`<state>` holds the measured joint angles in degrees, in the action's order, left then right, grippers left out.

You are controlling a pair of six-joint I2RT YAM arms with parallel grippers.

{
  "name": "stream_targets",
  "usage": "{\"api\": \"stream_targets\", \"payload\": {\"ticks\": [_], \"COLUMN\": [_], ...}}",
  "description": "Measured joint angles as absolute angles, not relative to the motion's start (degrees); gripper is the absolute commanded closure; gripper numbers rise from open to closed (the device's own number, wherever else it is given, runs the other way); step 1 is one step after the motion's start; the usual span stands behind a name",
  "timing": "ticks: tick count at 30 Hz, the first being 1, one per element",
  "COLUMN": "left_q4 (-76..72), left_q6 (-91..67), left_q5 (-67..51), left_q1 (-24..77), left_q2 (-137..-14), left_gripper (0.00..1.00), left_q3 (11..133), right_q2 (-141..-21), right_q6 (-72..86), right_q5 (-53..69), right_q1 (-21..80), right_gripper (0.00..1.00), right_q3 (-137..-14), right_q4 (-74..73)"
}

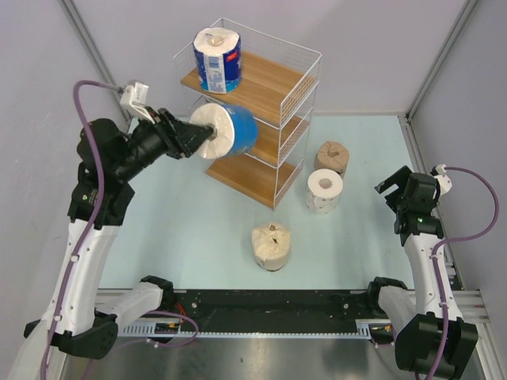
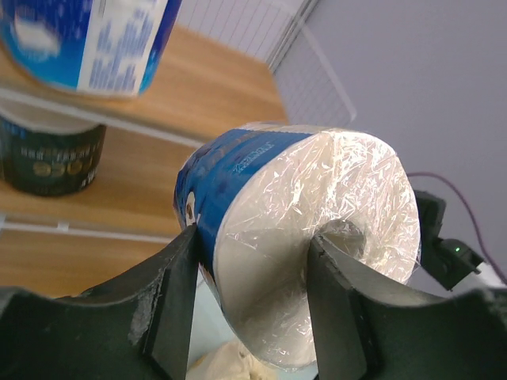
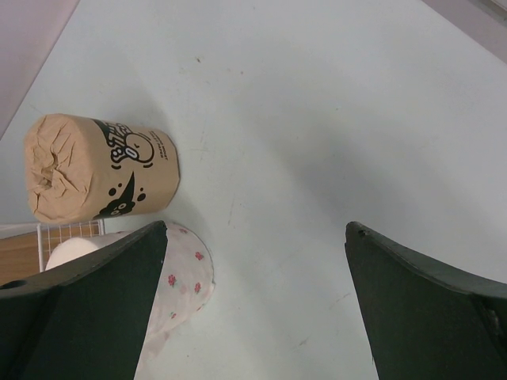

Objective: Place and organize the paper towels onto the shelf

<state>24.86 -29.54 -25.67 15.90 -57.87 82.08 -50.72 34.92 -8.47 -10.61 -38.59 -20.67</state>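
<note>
Holding a blue roll [image 1: 238, 131] on its side in the air, your left pincer [image 1: 204, 131] is clamped on it. One finger [image 2: 337, 309] sits in the hollow core and the other presses the outside of the wrap. The roll hangs just beside the left front of the shelf [image 1: 273, 87], level with the top board.

The shelf stands toward the far edge of the bench [image 1: 198, 229]. A second blue roll [image 1: 216, 59] stands upright on the top board, at its far left corner. A dark roll [image 2: 47, 154] sits on the middle board.

Three more rolls sit on the bench. A tan-brown roll [image 1: 331, 157] and a white dotted roll [image 1: 325, 191] are close together, just right of the shelf. A cream roll [image 1: 271, 246] is closer to the near edge, about the middle.

Your right pincer [image 3: 257, 237] hangs over the bench by the right edge. Its jaws are wide apart and hold nothing.
</note>
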Motion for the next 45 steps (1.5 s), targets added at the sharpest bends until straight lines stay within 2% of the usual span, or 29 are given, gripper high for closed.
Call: {"api": "stream_targets", "payload": {"ticks": [7, 14, 21, 35, 45], "left_q4": [21.45, 20.01, 19.40, 17.65, 16.56], "left_q6": [-29.65, -29.95, -30.11, -30.13, -30.13], "left_q5": [-26.98, -27.66, -27.14, -26.13, -25.43], "left_q1": [15.97, 15.97, 15.97, 15.99, 16.01], "left_q2": [-64.62, -74.26, -79.26, -80.12, -80.73], "left_gripper": [0.64, 0.65, 0.66, 0.62, 0.46], "left_q3": [94.56, 101.23, 103.39, 104.25, 103.57], "right_q2": [-49.56, -48.16, -48.07, -48.56, -48.86], "right_q6": [34.89, 34.54, 34.44, 34.39, 34.24], "right_q5": [-8.49, -8.64, -8.69, -8.67, -8.56], "right_q1": [-10.63, -11.29, -11.94, -12.27, -12.51], "right_gripper": [0.00, 0.00, 0.00, 0.00, 0.00], "right_q3": [-38.59, -38.59, -38.59, -38.59, -38.59], "right_q4": [-20.75, -21.30, -21.63, -21.61, -21.58]}}
